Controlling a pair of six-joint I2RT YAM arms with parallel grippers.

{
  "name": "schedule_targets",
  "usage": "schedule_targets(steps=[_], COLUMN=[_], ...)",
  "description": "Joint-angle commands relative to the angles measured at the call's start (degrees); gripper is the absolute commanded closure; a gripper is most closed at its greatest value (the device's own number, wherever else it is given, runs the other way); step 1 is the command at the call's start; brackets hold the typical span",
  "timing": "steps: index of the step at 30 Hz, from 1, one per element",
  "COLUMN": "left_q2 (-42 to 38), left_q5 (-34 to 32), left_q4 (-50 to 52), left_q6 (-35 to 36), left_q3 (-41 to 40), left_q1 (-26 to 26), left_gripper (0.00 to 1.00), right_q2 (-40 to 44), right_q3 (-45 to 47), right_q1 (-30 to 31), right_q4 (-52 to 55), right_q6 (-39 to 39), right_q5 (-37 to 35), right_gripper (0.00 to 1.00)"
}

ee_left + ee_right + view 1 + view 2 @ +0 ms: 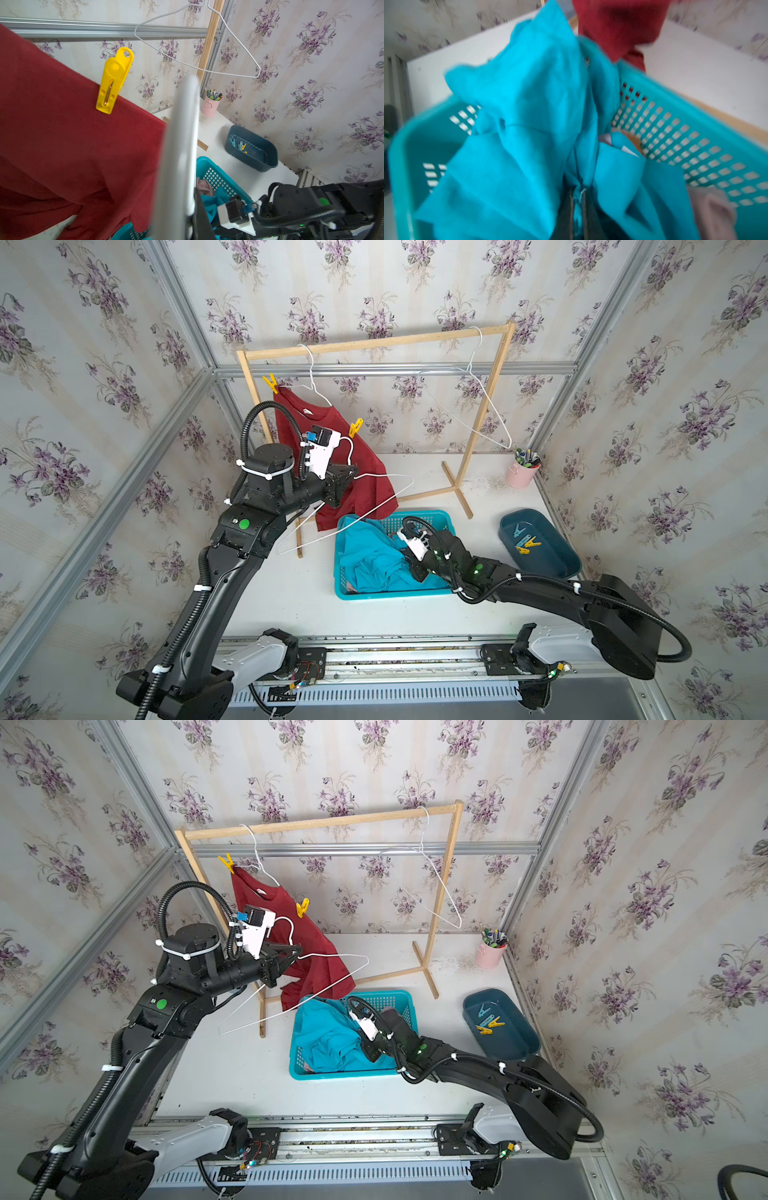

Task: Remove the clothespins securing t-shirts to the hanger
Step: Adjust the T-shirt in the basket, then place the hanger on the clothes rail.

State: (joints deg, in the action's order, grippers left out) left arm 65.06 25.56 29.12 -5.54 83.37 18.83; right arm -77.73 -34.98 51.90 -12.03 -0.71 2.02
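The dark red t-shirt hangs from a white hanger on the wooden rack, with a yellow clothespin at each shoulder. The near pin is sharp in the left wrist view. My left gripper is shut on a loose white wire hanger, held in front of the red shirt. My right gripper is down in the basket, shut on a fold of the turquoise t-shirt. A bit of the pink t-shirt lies beneath it.
The turquoise basket sits mid-table. At the right, a dark teal bin holds several loose clothespins. A pink cup of pens stands in the back corner. An empty hanger hangs on the rack.
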Motion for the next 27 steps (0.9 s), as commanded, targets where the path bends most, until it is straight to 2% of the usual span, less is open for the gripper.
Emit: schedule_targets(steps=[1,4,5,7,10,14,18,21,24,27], left_q2=[0.3,0.0,-0.2,-0.2,0.1,2.7,3.6,3.1,3.1,3.6], left_q5=[4.4,10.1,11.1,11.8,13.7,25.5,32.6,37.7,41.4,44.4], left_q4=[-0.8,-0.2,-0.2,-0.2,-0.6,-0.8,-0.8,-0.8,-0.8,-0.9], left_q6=[-0.1,2.3,2.8,3.2,3.6,6.3,10.0,11.9,12.2,11.2], left_q3=[0.9,2.1,2.2,2.6,3.1,5.1,4.7,3.6,2.9,3.0], left_q1=[0.1,0.0,0.0,0.0,0.0,0.4,0.4,0.4,0.4,0.3], left_gripper=[1.0,1.0,1.0,1.0,1.0,0.96,0.99,1.0,1.0,1.0], right_q2=[0.9,8.9,12.2,17.7,23.7,25.9,21.7,17.9,13.4,9.0], right_q3=[1.8,-1.2,-2.8,-5.8,-9.7,-20.6,-37.1,-46.2,-52.3,-55.6], right_q1=[-0.2,-0.2,-0.2,-0.3,-0.2,-0.2,-0.2,-0.4,-1.9,-3.7], right_q4=[0.2,5.5,7.5,10.4,13.1,21.4,36.3,45.0,52.0,56.0], right_q6=[1.0,1.2,1.0,1.0,0.2,-3.4,-7.1,-8.8,-10.4,-10.4], right_q5=[-0.5,0.7,0.7,-0.5,-1.7,1.8,9.1,13.2,19.9,23.4], right_gripper=[0.84,0.43,0.35,0.27,0.24,0.23,0.2,0.17,0.17,0.19])
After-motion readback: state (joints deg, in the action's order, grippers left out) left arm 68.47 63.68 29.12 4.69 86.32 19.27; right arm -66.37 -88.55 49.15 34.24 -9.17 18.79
